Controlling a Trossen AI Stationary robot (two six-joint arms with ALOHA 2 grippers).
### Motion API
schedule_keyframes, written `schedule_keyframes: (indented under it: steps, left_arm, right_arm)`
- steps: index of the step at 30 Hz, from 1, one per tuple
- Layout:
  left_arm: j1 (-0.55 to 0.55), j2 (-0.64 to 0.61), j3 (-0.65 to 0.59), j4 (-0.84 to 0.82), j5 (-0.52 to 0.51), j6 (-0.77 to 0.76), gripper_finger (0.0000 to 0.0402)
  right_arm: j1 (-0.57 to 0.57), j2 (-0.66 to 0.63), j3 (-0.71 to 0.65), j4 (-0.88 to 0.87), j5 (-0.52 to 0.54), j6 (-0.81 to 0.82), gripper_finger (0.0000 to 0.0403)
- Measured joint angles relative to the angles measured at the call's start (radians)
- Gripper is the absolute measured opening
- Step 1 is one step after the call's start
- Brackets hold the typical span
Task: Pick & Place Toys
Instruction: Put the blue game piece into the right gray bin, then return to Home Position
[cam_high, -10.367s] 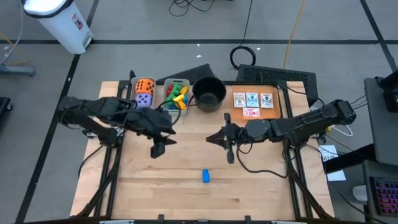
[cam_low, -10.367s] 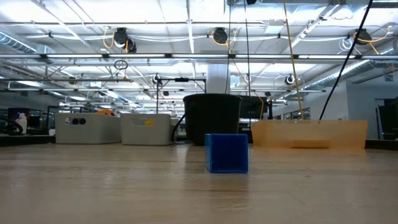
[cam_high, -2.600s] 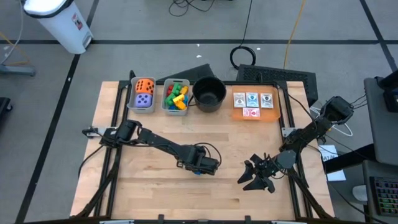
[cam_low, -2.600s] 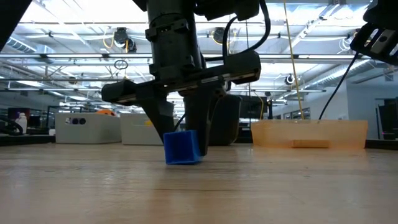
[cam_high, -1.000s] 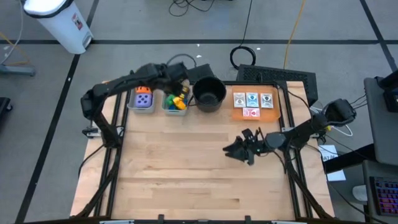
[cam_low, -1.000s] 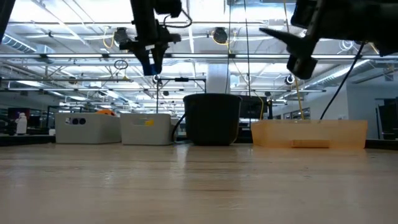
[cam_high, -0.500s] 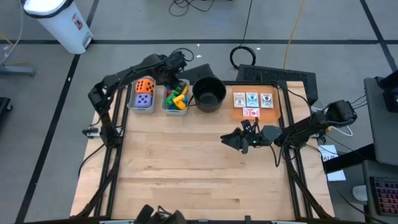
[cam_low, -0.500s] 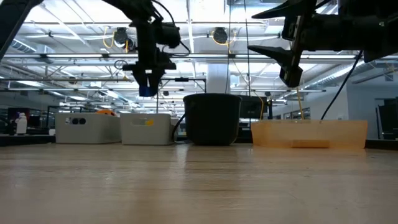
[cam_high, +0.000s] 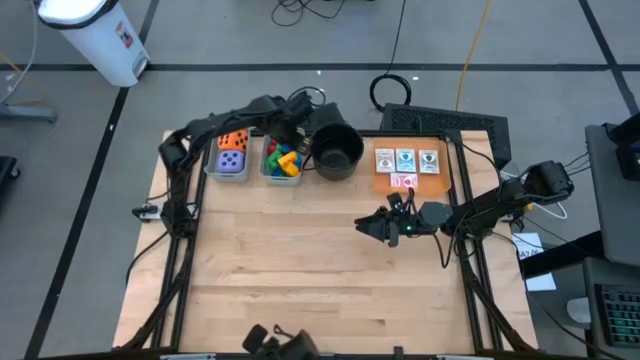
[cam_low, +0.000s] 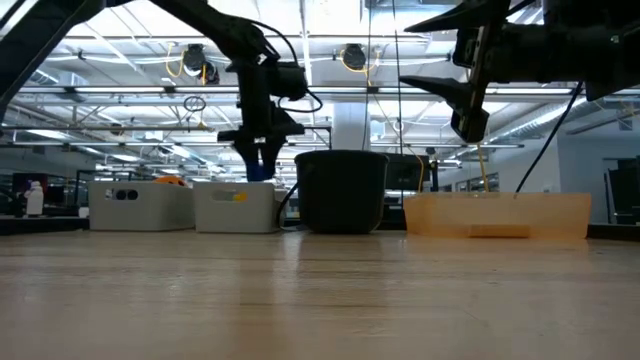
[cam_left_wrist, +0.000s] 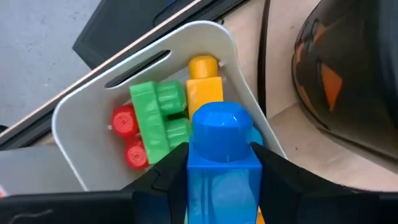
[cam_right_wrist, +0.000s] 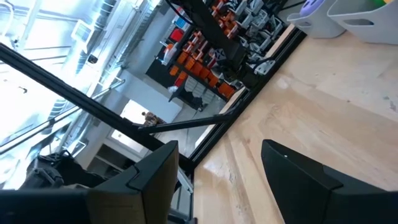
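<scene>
At the far left of the row of containers, the orange die (cam_high: 233, 140) and purple die (cam_high: 231, 160) sit together in the first bin (cam_high: 213, 164). Just right of it is the second bin (cam_high: 268, 170), and my left claw (cam_high: 290, 128) hangs above it, pinched tight on a blue block (cam_left_wrist: 222, 163). From my left wrist I look past that block down into the bin's white wall (cam_left_wrist: 74, 118): a green block (cam_left_wrist: 159, 118), a red block (cam_left_wrist: 127, 137) and a yellow block (cam_left_wrist: 204, 84) lie inside, packed against each other. In the low view my left claw (cam_low: 260, 155) hangs above the bins, clear of them. Next along stands the black pot (cam_high: 336, 151), just beside the block bin. Further right, the cards (cam_high: 405, 163) lie flat in an orange tray (cam_high: 447, 172) near the tabletop's (cam_high: 300, 260) back edge. My right claw (cam_high: 368, 226) floats over bare wood in front of that tray, its fingers spread wide and holding nothing.
</scene>
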Motion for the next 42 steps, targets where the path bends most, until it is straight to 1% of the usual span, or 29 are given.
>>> schedule_keyframes:
  steps: [6, 13, 16, 25, 29, 34, 38, 41, 42]
  left_arm:
    - [0.0, 0.041, 0.0, 0.03, 0.0, -0.02, 0.0164]
    - [0.012, 0.058, 0.0, 0.068, 0.022, -0.029, 0.0149]
    - [0.016, 0.059, 0.0, 0.08, 0.026, -0.031, 0.0151]
    - [0.034, 0.061, 0.0, 0.088, 0.024, -0.031, 0.0209]
    - [0.042, 0.06, 0.0, 0.087, 0.031, -0.03, 0.0228]
    - [0.049, 0.039, 0.0, 0.093, 0.089, -0.017, 0.0233]
    - [0.05, -0.022, 0.0, 0.119, 0.141, 0.029, 0.0224]
    - [0.05, -0.099, 0.0, 0.138, 0.226, 0.085, 0.0211]
    - [0.049, -0.13, 0.0, 0.141, 0.257, 0.103, 0.0206]
  right_arm:
    - [0.002, 0.0, 0.0, 0.002, -0.042, 0.01, 0.0224]
    - [0.002, 0.0, 0.0, -0.003, -0.053, 0.023, 0.0224]
    - [0.002, 0.0, 0.0, -0.004, -0.053, 0.022, 0.0224]
    - [0.002, 0.0, 0.0, -0.017, -0.053, 0.022, 0.0224]
    - [0.002, 0.0, 0.0, -0.017, -0.053, 0.02, 0.0224]
    - [-0.006, 0.0, 0.0, -0.017, -0.051, 0.02, 0.0224]
    - [-0.025, 0.0, 0.0, -0.014, -0.052, 0.017, 0.0224]
    - [-0.046, -0.002, 0.0, -0.008, -0.059, 0.016, 0.0224]
    - [-0.059, -0.003, 0.0, -0.004, -0.079, 0.011, 0.0224]
